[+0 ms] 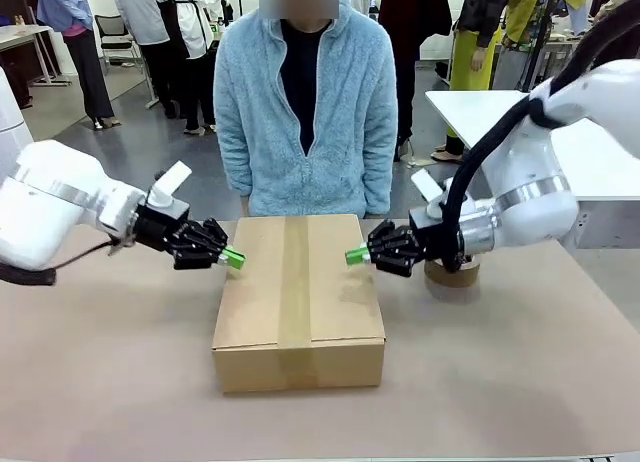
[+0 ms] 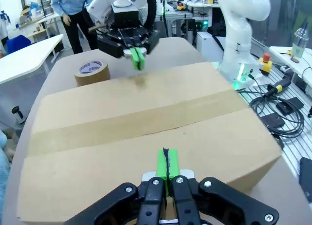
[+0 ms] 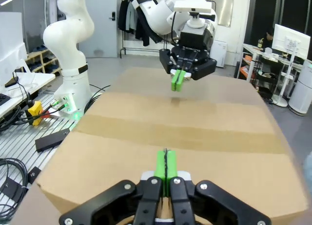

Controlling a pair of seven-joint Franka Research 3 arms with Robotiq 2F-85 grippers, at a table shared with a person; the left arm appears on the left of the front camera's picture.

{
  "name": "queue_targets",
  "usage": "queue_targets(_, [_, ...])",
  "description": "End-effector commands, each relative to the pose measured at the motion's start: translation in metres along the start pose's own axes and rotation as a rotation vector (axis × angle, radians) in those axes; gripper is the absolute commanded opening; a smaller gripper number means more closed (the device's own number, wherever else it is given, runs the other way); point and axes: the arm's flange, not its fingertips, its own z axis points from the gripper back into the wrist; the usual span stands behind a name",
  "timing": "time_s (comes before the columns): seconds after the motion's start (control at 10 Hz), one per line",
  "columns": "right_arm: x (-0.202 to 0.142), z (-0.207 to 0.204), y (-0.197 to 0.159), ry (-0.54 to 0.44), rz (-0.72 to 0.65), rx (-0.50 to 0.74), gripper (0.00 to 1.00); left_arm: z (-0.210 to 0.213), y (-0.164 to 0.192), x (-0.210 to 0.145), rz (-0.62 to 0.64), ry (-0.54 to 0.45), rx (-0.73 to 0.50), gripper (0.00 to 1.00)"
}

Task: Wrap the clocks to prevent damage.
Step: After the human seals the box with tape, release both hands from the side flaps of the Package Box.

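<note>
Brown tabletop (image 1: pixel 120 382), matte, bearing one closed rectangular corrugated-cardboard box (image 1: pixel 298 300) with a tan tape strip down its lid, set before a person in a pale blue fleece (image 1: pixel 306 112). Left gripper (image 1: pixel 234 259) and right gripper (image 1: pixel 354 254), black with green pads, both clenched on nothing, hover over the box's opposite edges, tips facing inward. Brown tape roll (image 1: pixel 452 274) lies flat behind the right gripper.

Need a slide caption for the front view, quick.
Both shut grippers, left and right, hover over the taped cardboard box, the person standing behind.
</note>
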Motion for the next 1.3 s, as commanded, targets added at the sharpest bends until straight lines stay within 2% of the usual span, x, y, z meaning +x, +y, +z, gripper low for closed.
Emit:
queue_targets(0.0, [0.064,0.018,0.024,0.175,-0.005,-0.027,0.01,0.043,-0.010,0.039,0.039,0.080,-0.025,0.00])
queue_targets(0.2, [0.124,0.042,0.051,0.381,-0.059,-0.084,0.01,0.093,-0.027,0.078,0.061,0.187,-0.020,0.00])
queue_targets(0.4, [0.168,0.067,0.072,0.482,-0.099,-0.189,0.01,0.130,-0.053,0.110,0.076,0.280,0.027,0.00])
queue_targets(0.7, [0.201,0.091,0.101,0.536,-0.108,-0.303,0.01,0.163,-0.085,0.138,0.110,0.368,0.108,0.00])
queue_targets(0.8, [0.195,0.085,0.082,0.506,-0.083,-0.252,0.01,0.157,-0.069,0.127,0.070,0.308,0.076,0.00])
queue_targets(1.2, [0.195,0.085,0.082,0.506,-0.083,-0.252,0.01,0.157,-0.069,0.127,0.070,0.308,0.076,0.00])
